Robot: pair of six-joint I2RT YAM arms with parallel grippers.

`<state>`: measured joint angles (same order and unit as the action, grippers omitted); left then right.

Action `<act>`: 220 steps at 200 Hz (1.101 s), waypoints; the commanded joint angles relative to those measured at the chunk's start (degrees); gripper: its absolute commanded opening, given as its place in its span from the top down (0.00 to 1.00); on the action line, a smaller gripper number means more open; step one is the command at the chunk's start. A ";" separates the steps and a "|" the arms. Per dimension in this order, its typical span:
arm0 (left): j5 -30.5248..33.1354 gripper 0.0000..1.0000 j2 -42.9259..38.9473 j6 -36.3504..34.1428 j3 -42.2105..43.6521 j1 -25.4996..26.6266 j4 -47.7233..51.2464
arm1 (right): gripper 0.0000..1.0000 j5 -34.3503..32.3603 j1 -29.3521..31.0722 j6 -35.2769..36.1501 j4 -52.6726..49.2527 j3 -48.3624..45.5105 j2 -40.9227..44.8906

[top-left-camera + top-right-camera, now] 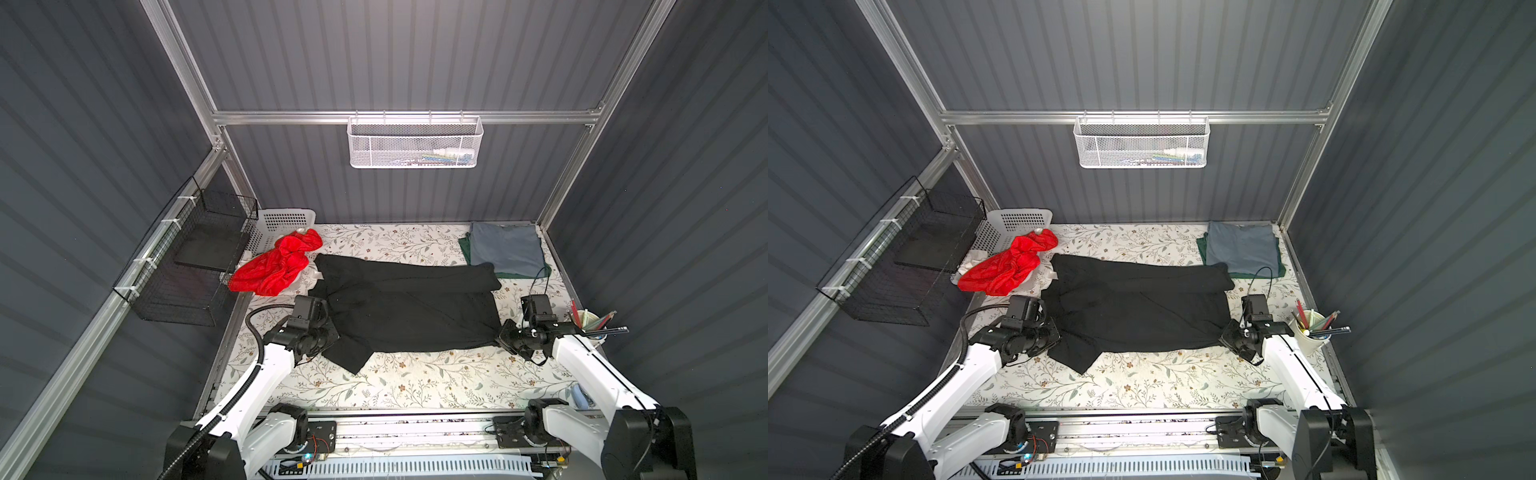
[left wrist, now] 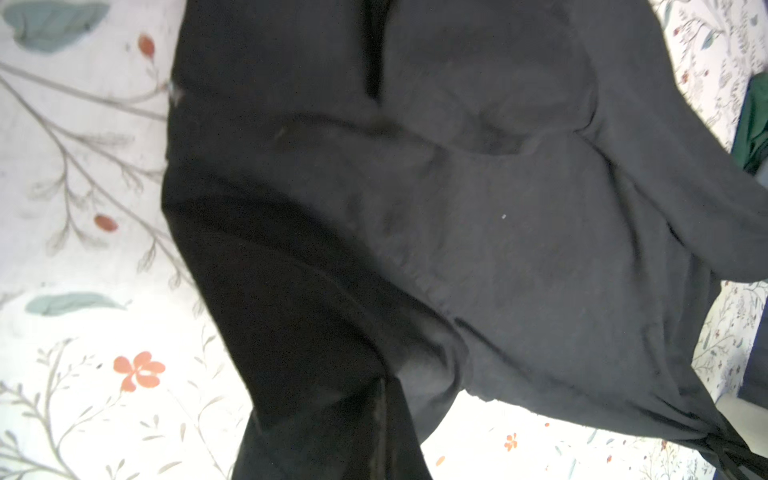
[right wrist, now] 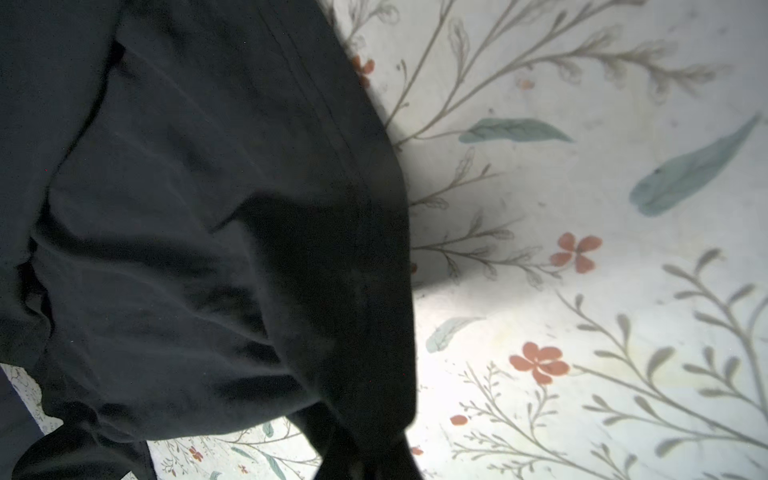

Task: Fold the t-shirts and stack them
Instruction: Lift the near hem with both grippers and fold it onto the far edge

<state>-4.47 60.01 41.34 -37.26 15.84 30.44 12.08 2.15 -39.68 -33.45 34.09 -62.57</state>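
The black t-shirt (image 1: 409,311) lay stretched across the floral table (image 1: 415,382), at 3 o'clock from the left gripper (image 1: 331,331) and 9 o'clock from the right gripper (image 1: 498,340). Both grippers were clamped tight on its opposite ends (cloth bunched at each).

- On the left gripper (image 1: 334,330), the fingers are hidden under the edge of the black t-shirt (image 1: 407,307).
- On the right gripper (image 1: 497,340), the fingers are lost in bunched black cloth.
- The dark green t-shirt (image 1: 464,246) lies mostly covered by the slate blue-grey t-shirt (image 1: 505,249); only its edges show.
- The contents of the wall basket (image 1: 374,149) are too small to tell.
- The red t-shirt (image 1: 278,266) hides part of the white perforated basket (image 1: 282,220).
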 commanded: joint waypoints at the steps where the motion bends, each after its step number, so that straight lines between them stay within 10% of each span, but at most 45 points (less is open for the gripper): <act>1: 0.59 1.00 2.27 0.21 -3.58 0.25 -3.36 | 1.00 -1.91 0.14 1.40 0.67 3.58 -1.13; 220: 2.61 1.00 16.25 -3.96 -15.24 -5.55 -9.22 | 1.00 -3.36 -0.20 6.18 4.74 22.54 -25.79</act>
<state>-2.72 75.31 38.52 -50.85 10.85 22.63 10.02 2.09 -34.59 -28.36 54.43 -87.37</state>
